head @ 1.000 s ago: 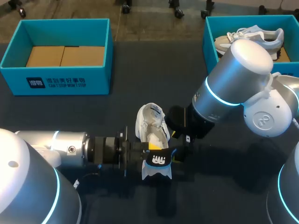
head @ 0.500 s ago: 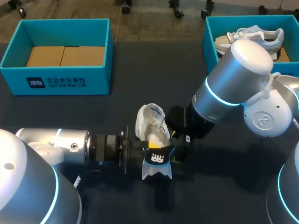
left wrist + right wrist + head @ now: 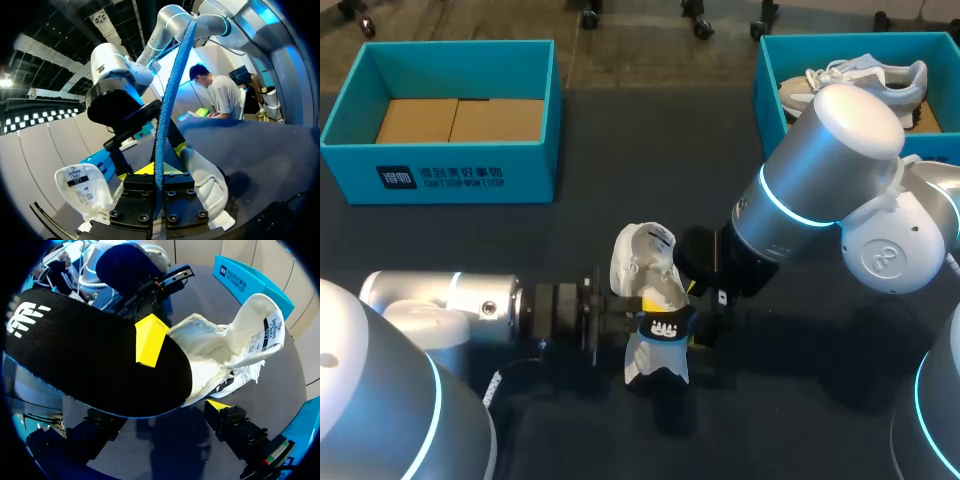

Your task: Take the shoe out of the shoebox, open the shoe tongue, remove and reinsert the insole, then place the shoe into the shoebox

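Note:
A white shoe (image 3: 642,262) lies on the dark table, tongue (image 3: 264,325) folded up. Its black insole (image 3: 663,327) with a white logo sticks out over the heel end. My left gripper (image 3: 642,318) is shut on the insole, which shows edge-on as a blue strip (image 3: 165,125) between its fingers (image 3: 187,207). One yellow tip of that gripper presses on the insole (image 3: 90,355) in the right wrist view. My right gripper (image 3: 698,315) stands open at the shoe's (image 3: 220,355) heel side, its fingers (image 3: 232,422) wide apart under the insole, holding nothing.
A teal shoebox (image 3: 440,175) with cardboard inside stands at the back left. Another teal box (image 3: 768,85) at the back right holds a second shoe (image 3: 860,78). My right arm's large elbow (image 3: 840,160) hangs over the table right of the shoe.
My left arm has pushed to the right, carrying the insole closer over the shoe's opening and tipping it more upright. The right arm has stayed still.

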You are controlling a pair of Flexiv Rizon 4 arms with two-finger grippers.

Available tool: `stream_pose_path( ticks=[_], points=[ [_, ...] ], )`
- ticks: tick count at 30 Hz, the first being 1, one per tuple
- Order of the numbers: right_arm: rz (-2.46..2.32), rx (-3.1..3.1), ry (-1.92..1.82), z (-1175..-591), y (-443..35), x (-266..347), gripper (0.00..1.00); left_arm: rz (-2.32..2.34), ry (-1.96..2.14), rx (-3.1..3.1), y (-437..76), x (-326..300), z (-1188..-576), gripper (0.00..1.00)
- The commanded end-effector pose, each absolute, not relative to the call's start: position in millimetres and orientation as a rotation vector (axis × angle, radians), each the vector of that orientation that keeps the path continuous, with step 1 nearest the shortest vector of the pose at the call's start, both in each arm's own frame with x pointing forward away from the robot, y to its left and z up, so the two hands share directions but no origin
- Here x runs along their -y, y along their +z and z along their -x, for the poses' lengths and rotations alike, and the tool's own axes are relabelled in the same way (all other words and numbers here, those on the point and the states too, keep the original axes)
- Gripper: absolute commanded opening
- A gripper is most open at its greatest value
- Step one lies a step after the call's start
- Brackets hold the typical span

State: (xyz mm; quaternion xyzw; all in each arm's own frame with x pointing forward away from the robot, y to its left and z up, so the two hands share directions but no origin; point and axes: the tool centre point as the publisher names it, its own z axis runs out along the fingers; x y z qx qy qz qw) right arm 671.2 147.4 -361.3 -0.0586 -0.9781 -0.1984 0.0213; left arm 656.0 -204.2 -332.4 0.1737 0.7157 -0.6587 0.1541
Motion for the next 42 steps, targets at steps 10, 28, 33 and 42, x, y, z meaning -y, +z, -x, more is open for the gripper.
stream_pose_path(
  ticks=[10,28,33,42],
  points=[
    [0.183,3.033,-0.615,-671,-363,-148,1.00,-0.470,-1.790,-2.123,-345,208,-666,0.00],
    [0.183,3.033,-0.615,-671,-363,-148,1.00,-0.505,-1.821,-2.082,-329,201,-652,0.25],
    [0.183,3.033,-0.615,-671,-363,-148,1.00,-0.534,-1.831,-2.053,-320,204,-646,0.24],
    [0.183,3.033,-0.615,-671,-363,-148,1.00,-0.590,-1.799,-2.006,-315,210,-638,0.00]
  ],
)
